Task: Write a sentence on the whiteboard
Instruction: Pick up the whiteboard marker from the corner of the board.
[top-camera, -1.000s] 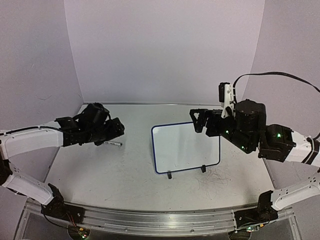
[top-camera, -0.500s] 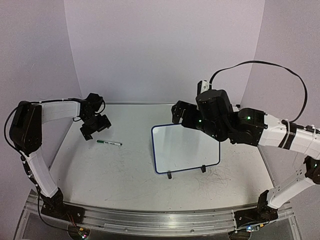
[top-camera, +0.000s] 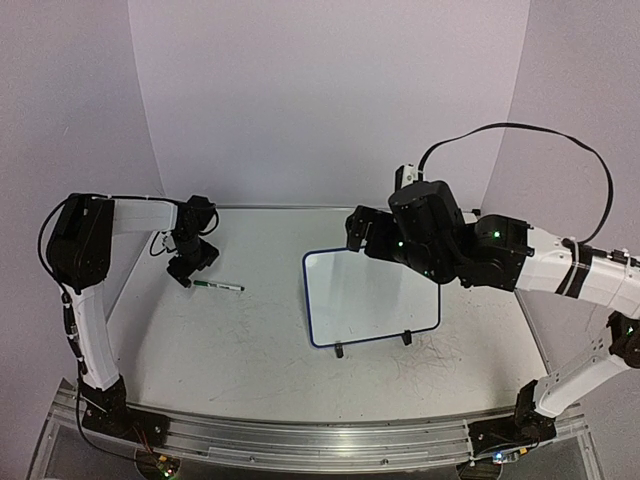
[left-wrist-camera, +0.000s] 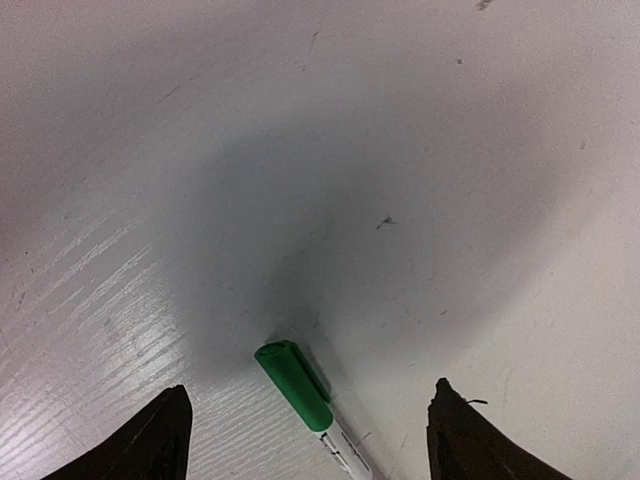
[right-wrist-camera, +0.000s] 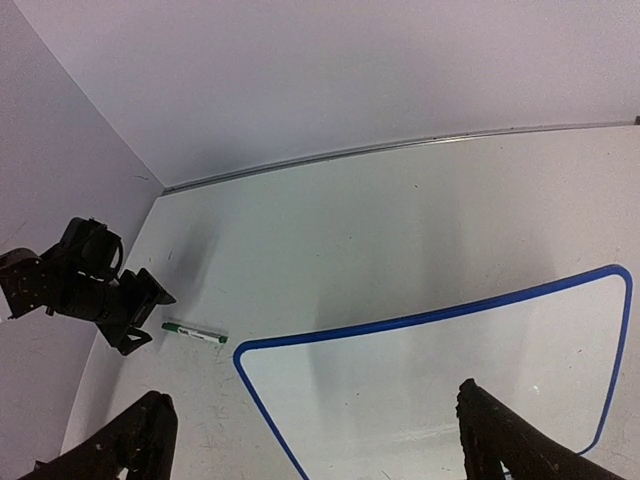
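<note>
Plainly, the left gripper (top-camera: 190, 268) hangs with jaws spread, straddling the capped end of the green-capped white marker pen (left-wrist-camera: 300, 385), which lies unpinched on the scuffed white tabletop (top-camera: 230, 350). The right gripper (top-camera: 360, 228), jaws also wide and empty, hovers over the far edge of the small blue-framed white whiteboard (top-camera: 372, 300), well apart from the pen. The board's face is blank: no sentence is written, so pickup, probably uncapping, and all the writing remain.
</note>
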